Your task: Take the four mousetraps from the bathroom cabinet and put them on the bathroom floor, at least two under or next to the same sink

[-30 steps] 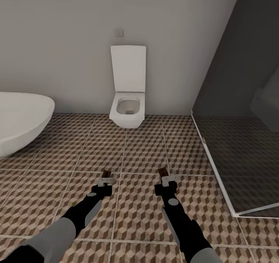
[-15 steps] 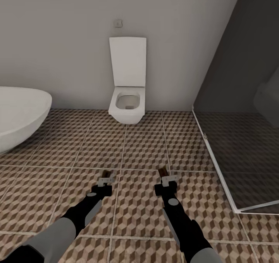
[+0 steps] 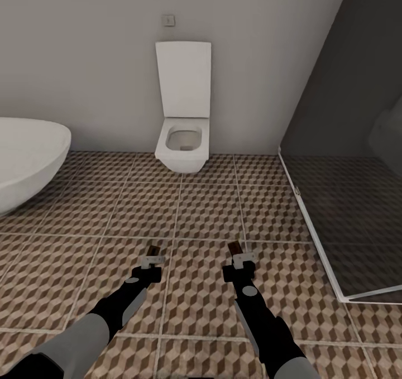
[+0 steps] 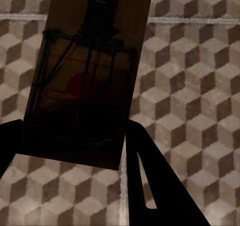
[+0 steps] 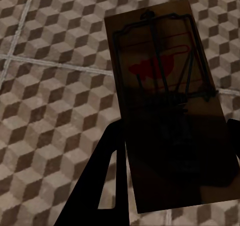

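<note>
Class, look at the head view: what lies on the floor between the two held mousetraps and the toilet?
Only bare cube-patterned bathroom floor separates the left mousetrap and right mousetrap from the toilet, as the head view shows.

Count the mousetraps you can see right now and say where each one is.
2. One mousetrap is held in the left gripper; the other mousetrap is held in the right gripper, both above the bathroom floor. Others may be out of view.

At my twelve o'clock a wall-hung white toilet [image 3: 181,144], lid up — flush button [image 3: 167,19] above; bathtub [image 3: 28,158] at ten, glass shower screen [image 3: 349,222] at two.
</note>
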Robot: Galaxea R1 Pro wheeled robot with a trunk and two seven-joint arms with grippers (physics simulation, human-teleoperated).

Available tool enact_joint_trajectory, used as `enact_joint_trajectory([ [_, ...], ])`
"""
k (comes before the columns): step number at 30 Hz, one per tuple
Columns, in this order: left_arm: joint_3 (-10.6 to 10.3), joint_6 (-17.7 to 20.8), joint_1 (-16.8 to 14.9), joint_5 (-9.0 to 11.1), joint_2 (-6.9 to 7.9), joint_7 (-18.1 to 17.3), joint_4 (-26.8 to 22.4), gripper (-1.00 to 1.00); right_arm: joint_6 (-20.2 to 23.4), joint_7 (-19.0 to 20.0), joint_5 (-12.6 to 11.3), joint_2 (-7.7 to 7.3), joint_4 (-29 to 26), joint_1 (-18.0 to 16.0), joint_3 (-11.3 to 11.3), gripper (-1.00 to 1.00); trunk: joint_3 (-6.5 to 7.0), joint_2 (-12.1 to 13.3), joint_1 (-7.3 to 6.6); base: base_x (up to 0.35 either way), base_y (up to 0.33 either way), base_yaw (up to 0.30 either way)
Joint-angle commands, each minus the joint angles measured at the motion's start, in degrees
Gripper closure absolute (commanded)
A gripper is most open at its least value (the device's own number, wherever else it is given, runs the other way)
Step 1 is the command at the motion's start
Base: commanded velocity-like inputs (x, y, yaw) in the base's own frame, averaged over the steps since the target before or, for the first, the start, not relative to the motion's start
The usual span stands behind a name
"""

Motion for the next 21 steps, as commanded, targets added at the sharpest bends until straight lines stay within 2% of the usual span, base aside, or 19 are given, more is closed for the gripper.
enact_joint_trajectory([
  [1,-0.50,0.29,-0.02,0.23,0.08,0.58,-0.20,1.00,0.54,-0.27,0.57,0.00,-0.08,-0.02,0.10,1.00,-0.13,-0.02,-0.01,0.000,0.000,0.000],
  [10,-0.50,0.23,-0.02,0.23,0.08,0.50,-0.17,1.00,0.54,-0.27,0.57,0.00,-0.08,-0.02,0.10,1.00,-0.57,-0.02,-0.01,0.021,0.014,0.000],
  [21,-0.50,0.23,-0.02,0.23,0.08,0.48,-0.15,1.00,0.54,-0.27,0.60,0.00,-0.08,-0.02,0.10,1.00,-0.59,-0.02,-0.01,0.234,0.152,0.000],
])
